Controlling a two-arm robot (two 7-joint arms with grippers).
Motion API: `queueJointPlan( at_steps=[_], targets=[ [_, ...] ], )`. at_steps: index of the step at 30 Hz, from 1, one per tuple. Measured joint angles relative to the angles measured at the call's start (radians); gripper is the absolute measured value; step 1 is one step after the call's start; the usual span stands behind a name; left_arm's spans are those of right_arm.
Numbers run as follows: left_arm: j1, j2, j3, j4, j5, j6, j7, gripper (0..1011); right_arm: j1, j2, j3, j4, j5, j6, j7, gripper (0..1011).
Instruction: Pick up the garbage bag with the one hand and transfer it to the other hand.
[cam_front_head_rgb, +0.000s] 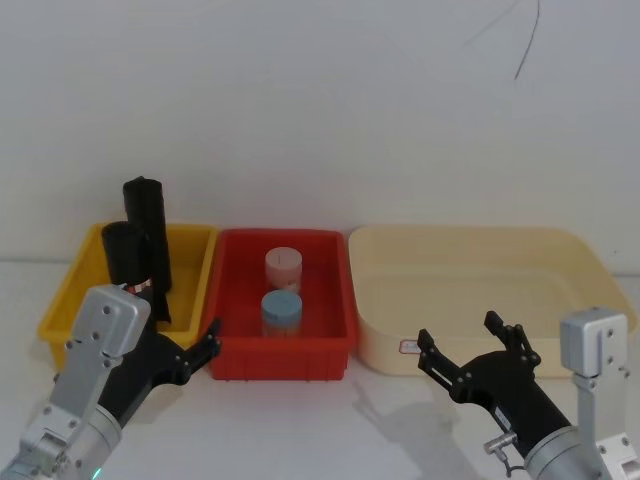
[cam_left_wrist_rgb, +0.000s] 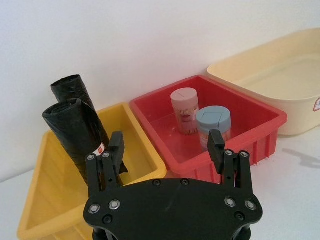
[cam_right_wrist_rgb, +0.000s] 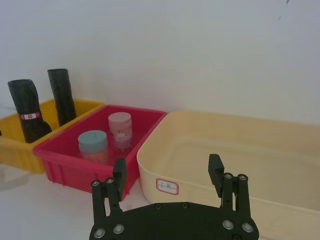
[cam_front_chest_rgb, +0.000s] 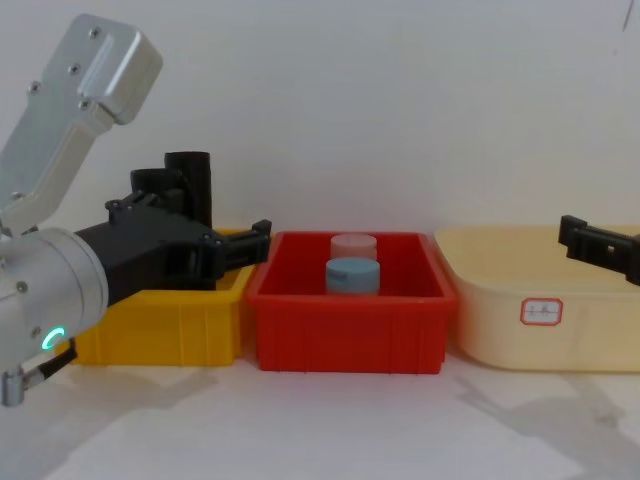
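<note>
The garbage bag (cam_front_head_rgb: 124, 256) is a black roll with a red-and-white label band, standing tilted at the near left of a yellow bin (cam_front_head_rgb: 62, 297). The left wrist view shows the garbage bag (cam_left_wrist_rgb: 75, 131) just beyond my fingertips. The right wrist view has the garbage bag (cam_right_wrist_rgb: 28, 111) far off to the side. My left gripper (cam_front_head_rgb: 200, 345) hovers open at the bin's front right corner, apart from the roll, nothing between its fingers (cam_left_wrist_rgb: 116, 146). My right gripper (cam_front_head_rgb: 460, 335) is open in front of the cream tub, holding nothing.
A plain black roll (cam_front_head_rgb: 148, 228) leans behind the labelled one in the same bin. A red bin (cam_front_head_rgb: 225, 300) in the middle holds a pink-lidded jar (cam_front_head_rgb: 283, 268) and a blue-lidded jar (cam_front_head_rgb: 282, 312). A cream tub (cam_front_head_rgb: 590, 270) stands at the right. A white wall runs behind.
</note>
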Motion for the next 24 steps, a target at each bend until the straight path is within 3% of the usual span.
queueJointPlan(
  at_steps=[24],
  targets=[
    [0.0, 0.0, 0.0, 0.0, 0.0, 0.0, 0.0, 1001, 0.0, 0.0, 0.0, 0.0, 0.0, 0.0, 0.0, 1000]
  ],
)
